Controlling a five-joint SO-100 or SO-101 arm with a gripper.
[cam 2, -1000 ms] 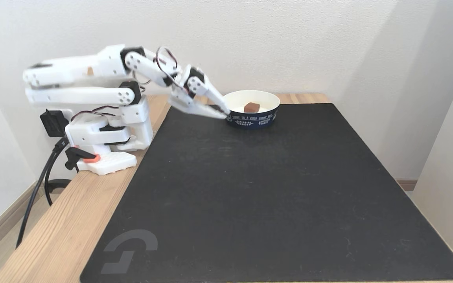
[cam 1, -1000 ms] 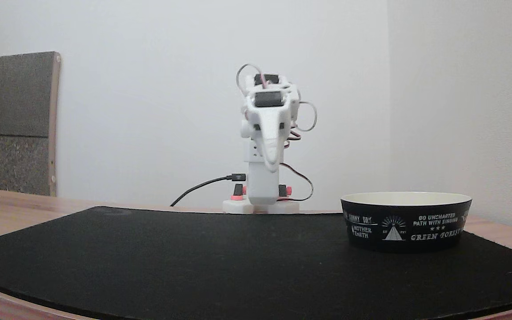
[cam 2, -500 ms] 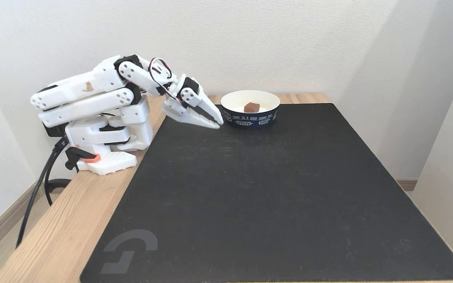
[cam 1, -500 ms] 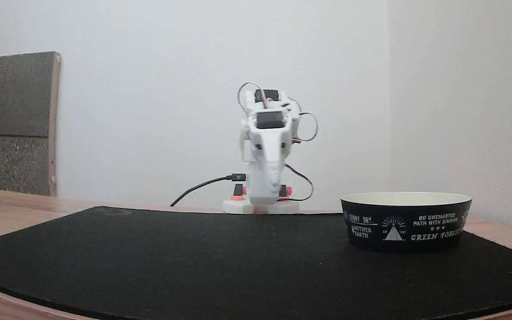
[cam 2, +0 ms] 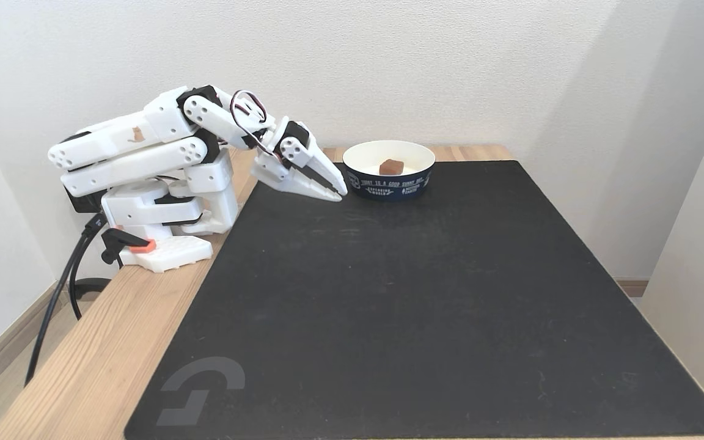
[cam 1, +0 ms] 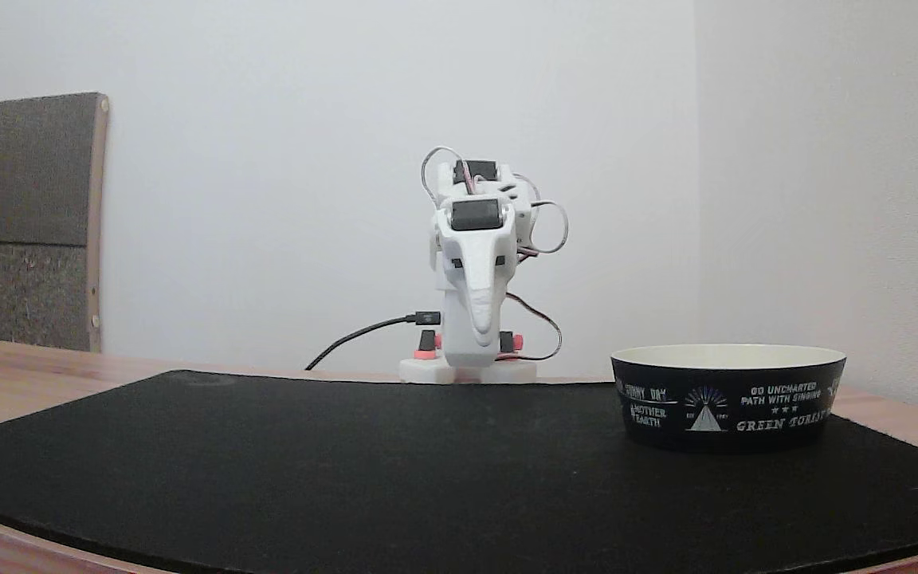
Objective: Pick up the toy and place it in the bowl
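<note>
Fixed views: rounded dull-red toy [cam 2: 392,165] inside glossy bowl [cam 2: 390,186]; white plastic gripper [cam 2: 338,192] beside, jaws together.

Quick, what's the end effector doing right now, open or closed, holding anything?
End effector: closed and empty, beside the wide black bowl; the small dull-red block lies inside.

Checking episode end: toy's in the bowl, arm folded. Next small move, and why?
Probably none, just hold the rest pose: the toy lies inside the bowl, and the tool sits shut and empty beside the rim, low over the black mat.
</note>
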